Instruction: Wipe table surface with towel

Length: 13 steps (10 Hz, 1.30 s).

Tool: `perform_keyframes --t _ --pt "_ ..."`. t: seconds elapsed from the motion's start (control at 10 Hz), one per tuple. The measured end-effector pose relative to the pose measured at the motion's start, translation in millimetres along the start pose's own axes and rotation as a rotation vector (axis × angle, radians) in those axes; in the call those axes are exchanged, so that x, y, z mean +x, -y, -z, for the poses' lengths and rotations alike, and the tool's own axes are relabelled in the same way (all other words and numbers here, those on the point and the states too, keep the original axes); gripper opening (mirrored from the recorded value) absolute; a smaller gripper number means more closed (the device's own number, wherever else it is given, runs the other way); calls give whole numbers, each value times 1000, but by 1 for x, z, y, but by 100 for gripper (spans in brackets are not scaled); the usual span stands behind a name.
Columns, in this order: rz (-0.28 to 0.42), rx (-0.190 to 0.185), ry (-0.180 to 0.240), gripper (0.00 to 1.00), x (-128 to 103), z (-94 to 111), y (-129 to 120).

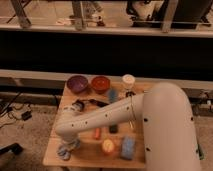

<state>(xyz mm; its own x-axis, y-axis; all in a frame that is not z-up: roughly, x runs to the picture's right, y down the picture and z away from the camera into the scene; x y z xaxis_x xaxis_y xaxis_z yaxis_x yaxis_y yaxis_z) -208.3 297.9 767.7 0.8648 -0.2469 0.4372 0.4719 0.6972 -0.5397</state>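
The table surface [85,150] is a light-brown wooden top in the lower middle of the camera view. My white arm reaches from the right across it to the front left corner. There my gripper [65,149] points down, shut on the towel [63,151], a small grey-blue bunch that lies against the wood. The wrist hides most of the fingers and part of the towel.
A purple bowl [77,83], an orange bowl [101,83] and a white cup [128,80] stand along the far edge. A blue sponge [128,147], a yellowish round item [108,145], an orange piece [96,133] and a dark bar [114,128] lie near the front.
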Motion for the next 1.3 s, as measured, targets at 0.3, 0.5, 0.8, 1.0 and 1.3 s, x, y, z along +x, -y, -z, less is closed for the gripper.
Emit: perform_keyframes --t 0.3,0.5,0.8,1.0,1.3 --pt "49 13 15 0 -36 4 8" --pt "73 15 27 0 -46 11 0" --pt "68 1 34 0 -31 19 -25" --pt "22 -16 27 0 -5 21 -33" --pt "-45 -33 -1 0 22 11 -15"
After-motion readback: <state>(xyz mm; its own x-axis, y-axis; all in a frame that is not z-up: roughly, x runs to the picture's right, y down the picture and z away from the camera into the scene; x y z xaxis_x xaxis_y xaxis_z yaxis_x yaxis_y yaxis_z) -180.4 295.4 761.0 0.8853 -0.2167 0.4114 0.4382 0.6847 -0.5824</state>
